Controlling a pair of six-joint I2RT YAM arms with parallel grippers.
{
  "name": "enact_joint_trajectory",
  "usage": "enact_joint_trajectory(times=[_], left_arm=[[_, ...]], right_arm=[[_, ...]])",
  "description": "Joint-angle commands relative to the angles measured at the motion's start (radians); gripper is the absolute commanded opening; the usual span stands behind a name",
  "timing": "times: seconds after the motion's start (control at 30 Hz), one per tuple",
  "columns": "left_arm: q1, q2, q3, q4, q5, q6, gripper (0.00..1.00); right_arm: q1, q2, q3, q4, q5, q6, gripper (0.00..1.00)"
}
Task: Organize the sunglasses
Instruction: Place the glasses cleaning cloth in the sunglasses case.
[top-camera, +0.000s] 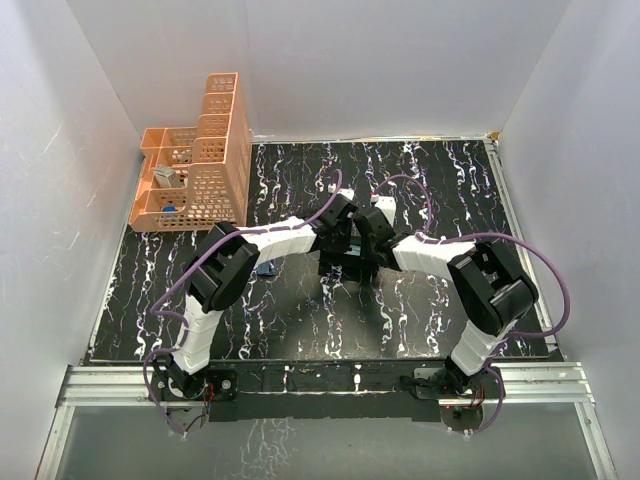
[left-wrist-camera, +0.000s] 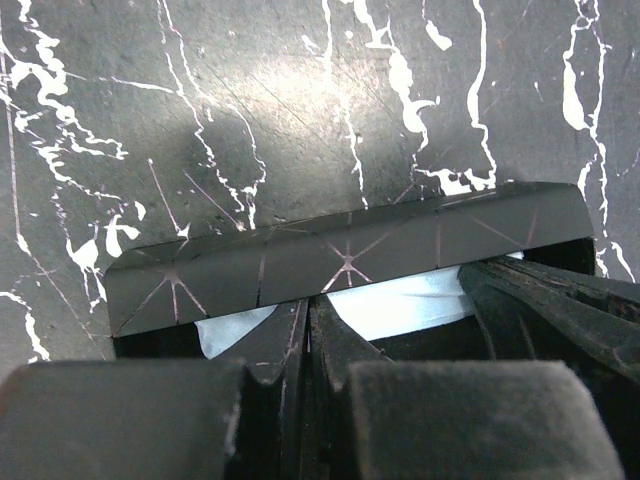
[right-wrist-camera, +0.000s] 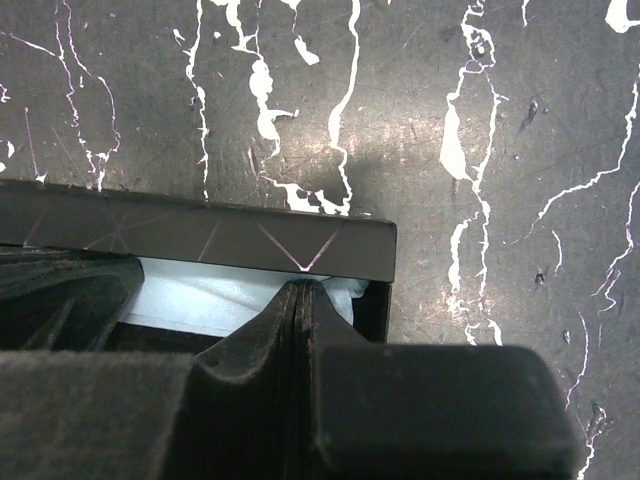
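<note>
Centrally, left gripper (left-wrist-camera: 308, 305) and right gripper (right-wrist-camera: 298, 290) pinched narrow at black case (left-wrist-camera: 345, 262) lid, cloth (left-wrist-camera: 400, 305) inside. Sunglasses (top-camera: 267, 270) likely dark sliver, 8 o'clock from case, under left forearm; axis unclear; left gripper nearer.

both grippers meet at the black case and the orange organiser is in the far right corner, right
No: the top external view shows the orange organiser in the far left corner. The left gripper and right gripper do meet at the black case.
</note>
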Motion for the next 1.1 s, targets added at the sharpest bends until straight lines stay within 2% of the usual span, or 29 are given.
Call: enact_joint_trajectory(times=[0.0, 0.6, 1.07], left_arm=[[-0.019, 0.013, -0.002, -0.046, -0.046, 0.01, 0.0], [-0.02, 0.007, -0.017, -0.042, -0.048, 0.006, 0.0], [-0.02, -0.003, -0.02, -0.04, -0.046, 0.005, 0.0]], right_arm=[[0.008, 0.011, 0.056, 0.01, 0.04, 0.022, 0.0], [0.04, -0.016, 0.076, -0.21, 0.195, 0.026, 0.0], [0.045, -0.127, 0.03, -0.024, 0.109, -0.031, 0.0]])
